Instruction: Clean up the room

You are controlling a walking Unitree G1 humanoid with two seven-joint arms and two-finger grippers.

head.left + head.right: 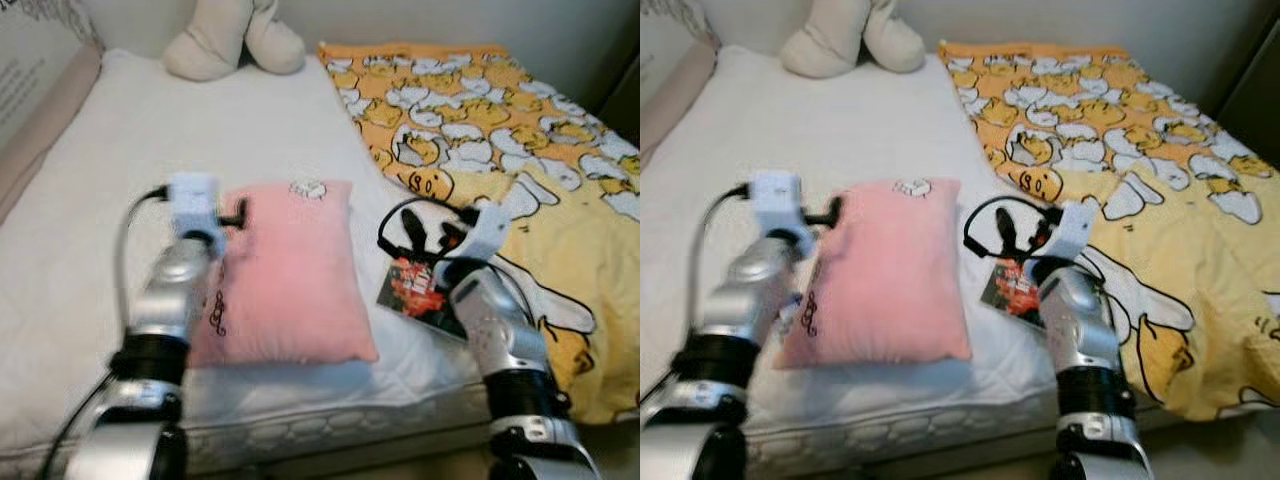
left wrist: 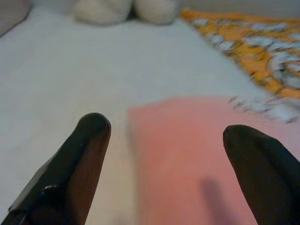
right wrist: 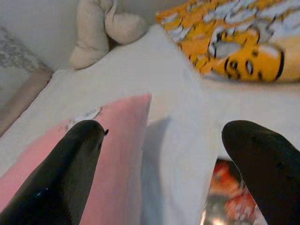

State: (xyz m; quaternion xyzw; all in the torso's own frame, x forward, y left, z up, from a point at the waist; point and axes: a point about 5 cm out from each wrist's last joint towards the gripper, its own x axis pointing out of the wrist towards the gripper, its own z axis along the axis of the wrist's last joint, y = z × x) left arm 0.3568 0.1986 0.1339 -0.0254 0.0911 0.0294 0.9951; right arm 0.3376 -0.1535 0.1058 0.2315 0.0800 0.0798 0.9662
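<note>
A pink pillow lies flat on the white bed, near its front edge. My left gripper hovers open over the pillow's far left corner, one finger above the sheet and the other above the pink fabric. On the pillow's right side my right gripper also stands open, with nothing between its fingers. Just under it a red and black printed card rests on the sheet. In the right wrist view the pillow's right edge lies ahead between the fingers.
A yellow blanket with a cartoon egg print covers the right side of the bed and hangs over the front. A cream plush toy sits at the far end. A beige padded panel runs along the left.
</note>
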